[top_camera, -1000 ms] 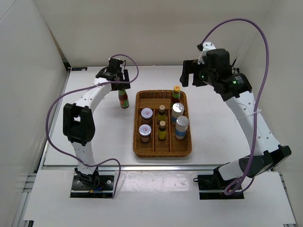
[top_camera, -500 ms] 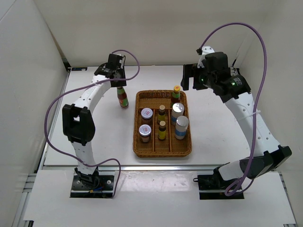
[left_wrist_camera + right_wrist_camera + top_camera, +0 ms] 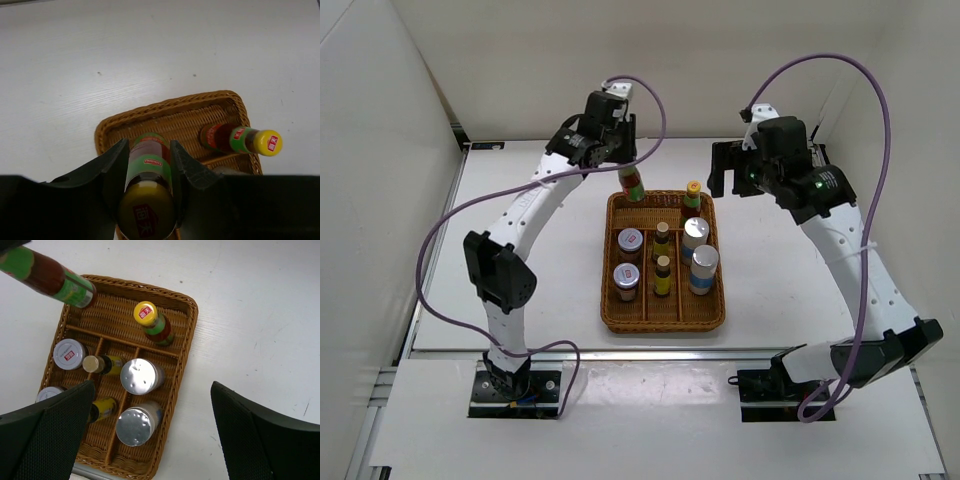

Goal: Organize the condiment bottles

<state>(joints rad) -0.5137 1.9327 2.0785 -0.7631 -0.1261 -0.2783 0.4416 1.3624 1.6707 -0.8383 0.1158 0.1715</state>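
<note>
- I have the white table (image 3: 520,260) filling my overhead view; I call 12 o'clock the edge far from the arm bases.
- The left arm (image 3: 525,210) reaches up from 7 o'clock towards the tray's far left corner. The right arm (image 3: 840,240) arches from 5 o'clock and ends near 1 o'clock.
- The wicker tray (image 3: 663,325) sits at the centre of the table, split into three columns, with a cross compartment at its 12 o'clock end.
- The right gripper (image 3: 723,172) hangs above the table just off the tray's 1 o'clock corner, its fingers spread wide with nothing between them.
- The left gripper (image 3: 148,170) is pinching the held tall bottle (image 3: 633,186) just below its yellow cap. The bottle is tilted and lifted over the tray's 11 o'clock corner; I cannot tell whether its base touches the wicker.
- The second tall bottle (image 3: 152,322) stands in the tray's 1 o'clock corner.
- Two silver-lidded shakers (image 3: 695,235) (image 3: 703,268) stand one behind the other in the 3 o'clock column.
- Two red-and-white-lidded jars (image 3: 630,243) (image 3: 626,280) fill the 9 o'clock column.
- Two small brown bottles (image 3: 662,238) (image 3: 663,272) stand in the middle column between them.
</note>
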